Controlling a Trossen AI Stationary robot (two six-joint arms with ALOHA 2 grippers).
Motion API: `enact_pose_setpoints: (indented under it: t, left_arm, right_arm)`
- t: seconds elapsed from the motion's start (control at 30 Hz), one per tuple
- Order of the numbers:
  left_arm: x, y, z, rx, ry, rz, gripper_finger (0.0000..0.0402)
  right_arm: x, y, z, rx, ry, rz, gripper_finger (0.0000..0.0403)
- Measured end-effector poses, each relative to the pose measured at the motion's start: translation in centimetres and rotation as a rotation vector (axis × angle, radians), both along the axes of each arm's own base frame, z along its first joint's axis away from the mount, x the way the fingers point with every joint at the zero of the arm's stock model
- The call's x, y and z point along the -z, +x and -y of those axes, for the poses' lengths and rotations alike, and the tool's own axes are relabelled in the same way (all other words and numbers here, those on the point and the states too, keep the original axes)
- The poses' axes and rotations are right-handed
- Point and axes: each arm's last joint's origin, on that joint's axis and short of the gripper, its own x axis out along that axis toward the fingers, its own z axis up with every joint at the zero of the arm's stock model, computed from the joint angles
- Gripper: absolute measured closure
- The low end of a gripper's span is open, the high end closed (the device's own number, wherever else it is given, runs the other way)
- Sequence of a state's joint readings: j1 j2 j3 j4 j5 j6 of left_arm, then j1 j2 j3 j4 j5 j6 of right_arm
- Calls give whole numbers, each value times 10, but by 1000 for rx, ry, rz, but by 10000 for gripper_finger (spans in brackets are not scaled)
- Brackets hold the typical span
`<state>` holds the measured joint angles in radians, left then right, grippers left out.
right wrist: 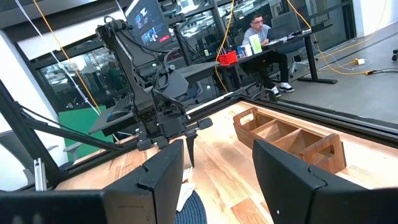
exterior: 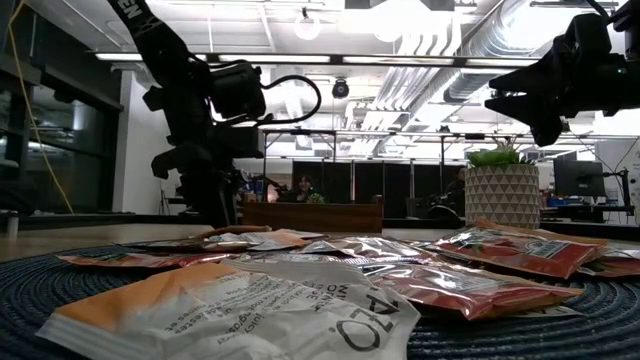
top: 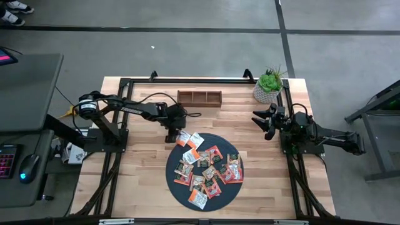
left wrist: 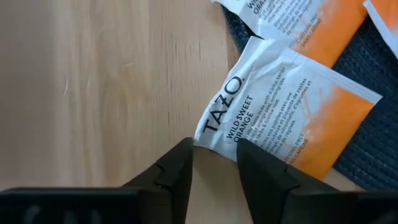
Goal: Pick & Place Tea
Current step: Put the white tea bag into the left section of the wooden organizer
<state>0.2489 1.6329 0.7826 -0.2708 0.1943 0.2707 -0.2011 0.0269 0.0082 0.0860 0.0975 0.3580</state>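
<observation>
Left gripper, fingers apart, straddles white-orange tea sachet corner; pinch squarely so it won't slip. Right gripper open, idle.

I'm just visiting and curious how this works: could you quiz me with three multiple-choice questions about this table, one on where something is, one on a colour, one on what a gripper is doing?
1. Where does the potted plant stand?
A. At a far corner of the table
B. On the round mat
C. Inside the wooden tray

2. What colour is the round mat?
A. White
B. Dark
C. Yellow

3. The left gripper is:
A. Raised high and idle
B. Carrying the plant
C. Low, at the edge of a white-orange tea sachet

Answers: 1 A, the high view shows it there. 2 B, dark woven. 3 C, the left wrist view shows its fingers straddling the corner.
</observation>
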Motion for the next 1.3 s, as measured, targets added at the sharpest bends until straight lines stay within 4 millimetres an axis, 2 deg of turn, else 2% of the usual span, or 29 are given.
enact_pose_setpoints:
  t: [0.43,0.63,0.83,1.07,1.3]
  left_arm:
    - [-1,3,-1,-74,-6,29,285]
    - [-11,12,-4,-57,18,59,285]
    - [-27,20,-6,86,100,72,285]
    - [-29,19,-4,361,195,59,279]
    - [-30,21,-4,418,213,88,241]
  right_arm:
    - [0,0,0,1,0,0,214]
    - [0,0,0,0,0,0,214]
    - [0,0,0,1,0,0,214]
    - [0,0,0,0,0,0,214]
    - [0,0,0,0,0,0,214]
